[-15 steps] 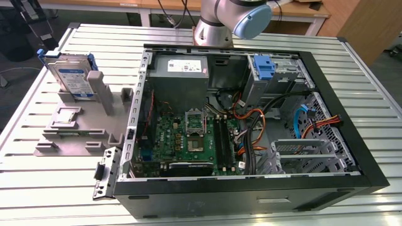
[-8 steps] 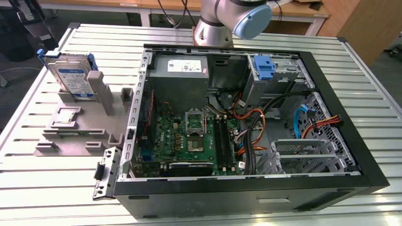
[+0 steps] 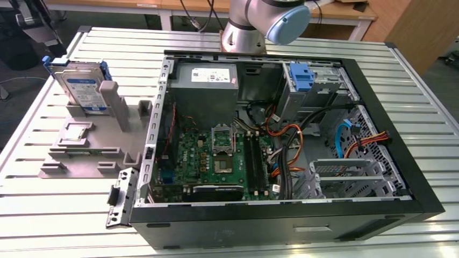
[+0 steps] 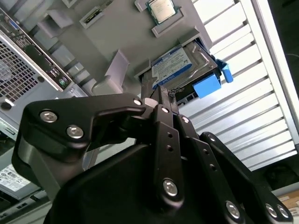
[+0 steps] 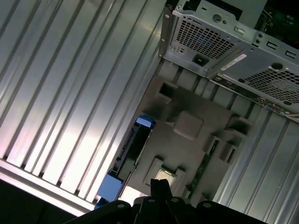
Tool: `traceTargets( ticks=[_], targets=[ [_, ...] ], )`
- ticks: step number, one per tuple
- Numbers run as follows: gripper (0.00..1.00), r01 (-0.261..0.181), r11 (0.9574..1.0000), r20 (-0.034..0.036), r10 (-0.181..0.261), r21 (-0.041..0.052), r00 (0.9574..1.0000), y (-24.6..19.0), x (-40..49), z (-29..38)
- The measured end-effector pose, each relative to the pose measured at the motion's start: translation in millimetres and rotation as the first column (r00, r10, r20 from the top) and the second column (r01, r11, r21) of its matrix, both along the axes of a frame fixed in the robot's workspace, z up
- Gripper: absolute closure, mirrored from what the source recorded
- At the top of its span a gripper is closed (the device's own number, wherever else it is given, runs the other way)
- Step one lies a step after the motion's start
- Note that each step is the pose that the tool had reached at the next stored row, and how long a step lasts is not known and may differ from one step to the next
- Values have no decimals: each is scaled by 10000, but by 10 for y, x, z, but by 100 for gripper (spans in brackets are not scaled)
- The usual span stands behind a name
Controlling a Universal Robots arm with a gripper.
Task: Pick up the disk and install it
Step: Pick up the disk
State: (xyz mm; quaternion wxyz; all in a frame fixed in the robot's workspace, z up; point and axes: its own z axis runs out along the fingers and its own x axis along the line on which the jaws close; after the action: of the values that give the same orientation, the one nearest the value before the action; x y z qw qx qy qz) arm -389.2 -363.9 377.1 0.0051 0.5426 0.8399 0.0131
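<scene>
The fingers are pressed together with nothing between them, and that looks like the main hazard. Tips that stay closed cannot straddle the disk and would strike its upper edge instead, perhaps tipping it in its slot.

The disk stands on edge in a grey fixture on the desk, outside the case. It sits ahead of the fingertips and apart from them. In the first wrist view it appears edge-on, a thin dark strip between two blue tabs.

A grey post rises just beside the disk's labelled face. A finger coming down on that side could catch it if the line is slightly off.

The blue bracket looks like springy plastic. A pinch taken on its tabs rather than the metal body would probably flex and let the disk slip or twist.

A bare chip sits on the same fixture, beyond the disk from the fingertips, so a misjudged approach might disturb it.

Inside the case, loose cables lie near the drive bays and could snag a carried disk.

The arm rises from the far edge of the desk behind the case. Both wrist views look along the fingers onto the fixture at a slant, but the tool points straight down, plumb rather than tilted.
</scene>
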Motion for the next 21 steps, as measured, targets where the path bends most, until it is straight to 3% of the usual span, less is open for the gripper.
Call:
traceTargets(
  ticks=[4,9,18,21],
  targets=[
    [90,493,9988,-15,-493,0,9988,0,0,-2],
    [90,1184,9930,-28,-1184,-2,9930,0,0,-4],
    [90,2348,9721,-36,-2348,-4,9720,4,-2,-9],
    [90,2715,9624,-37,-2715,-6,9624,5,-5,-11]
  ],
)
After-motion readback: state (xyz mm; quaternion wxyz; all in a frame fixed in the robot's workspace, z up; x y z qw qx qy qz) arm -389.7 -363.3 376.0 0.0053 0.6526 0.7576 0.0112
